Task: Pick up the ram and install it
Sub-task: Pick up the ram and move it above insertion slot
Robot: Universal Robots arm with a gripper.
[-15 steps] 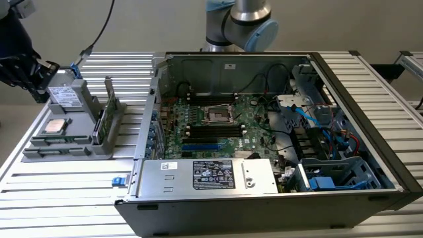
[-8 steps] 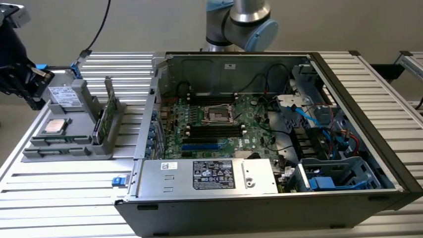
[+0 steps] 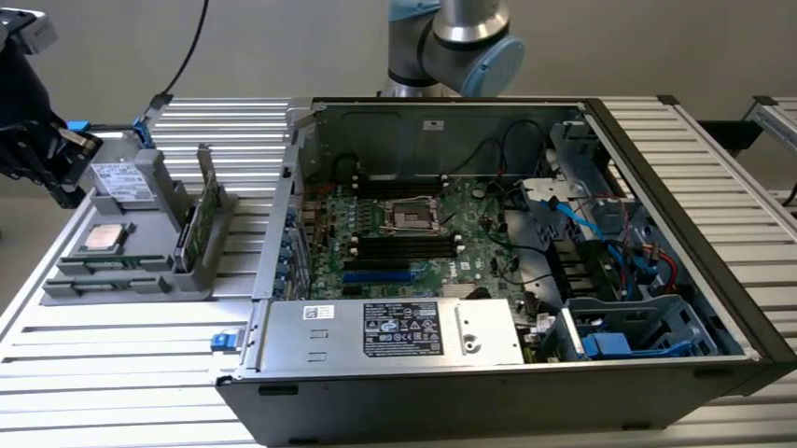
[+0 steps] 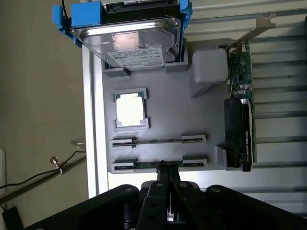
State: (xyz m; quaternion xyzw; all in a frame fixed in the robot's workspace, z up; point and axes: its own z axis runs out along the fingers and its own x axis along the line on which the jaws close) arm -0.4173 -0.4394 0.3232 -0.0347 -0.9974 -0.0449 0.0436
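Green circuit-board ram [image 4: 148, 165] stood edge-up in the grey plastic holder [image 4: 165, 110], just ahead of the black gripper [image 4: 166, 168], whose empty fingers were pressed together; its length ran crosswise to them.

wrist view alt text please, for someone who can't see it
The shut gripper is aimed at a grey tray, its tips lining up with a slot holding the thin green ram on edge. The tray also carries a hard drive, a square silver processor and a graphics card.
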